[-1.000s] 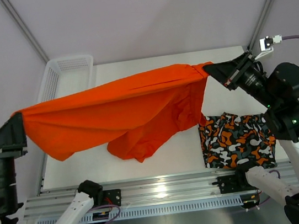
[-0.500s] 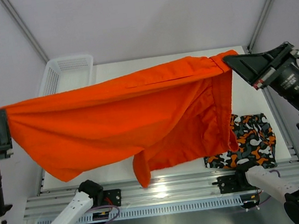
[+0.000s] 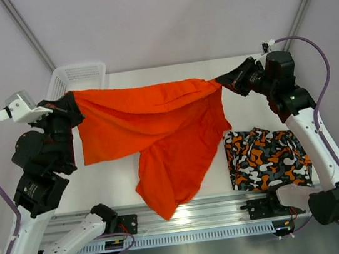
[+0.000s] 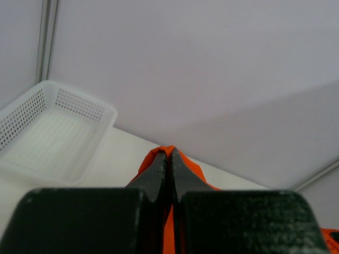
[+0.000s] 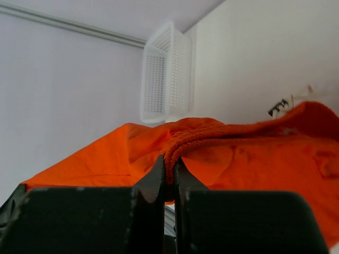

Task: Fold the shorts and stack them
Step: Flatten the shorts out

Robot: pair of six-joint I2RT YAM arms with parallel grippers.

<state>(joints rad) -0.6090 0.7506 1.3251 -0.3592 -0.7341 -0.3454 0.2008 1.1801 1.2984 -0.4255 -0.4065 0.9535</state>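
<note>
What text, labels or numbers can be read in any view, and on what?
None readable: no print shows on the orange shorts, patterned shorts, white basket, left arm or right arm.

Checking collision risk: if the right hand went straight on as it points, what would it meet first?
The orange shorts the right hand grips; beyond, perhaps the white basket, depth unclear.

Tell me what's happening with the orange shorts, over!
The left jaws and right jaws both shut on the orange shorts, stretched between them over the table. Near right, patterned shorts lie flat. Far left, basket, out of the way.
</note>
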